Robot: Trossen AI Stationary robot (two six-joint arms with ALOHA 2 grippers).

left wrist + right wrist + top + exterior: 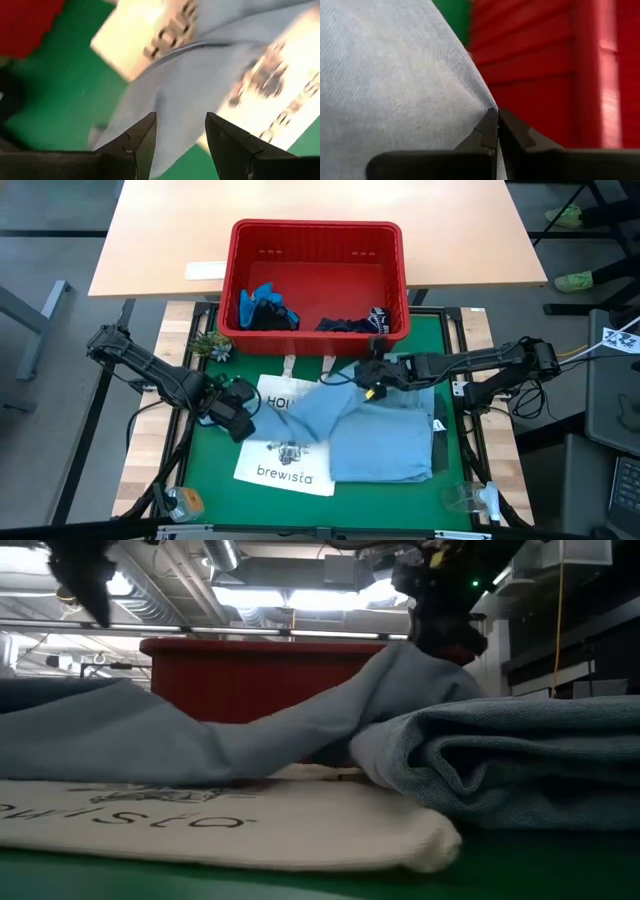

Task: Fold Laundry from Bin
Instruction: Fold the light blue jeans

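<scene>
Printed in dark letters on the white canvas tote bag (285,460): "brewista" readable from above, "HO" showing at its upper edge before cloth covers the rest. Lying flat on the green surface (205,470), left of centre. Draped across it and folded toward the right edge, the light blue denim shirt (375,435). At the far edge, half on the green mat, the red rectangular slotted plastic bin (315,240), with a bright blue garment (262,302) in its left near corner and a dark navy garment (350,325) at its right near side. Right gripper (497,134) with fingers pinched together on a raised fold of the denim shirt, just in front of the bin wall. Left gripper (180,135) over the shirt's left end, fingers narrowly parted, holding nothing. Only the low view shows the shirt tented upward under the right gripper.
</scene>
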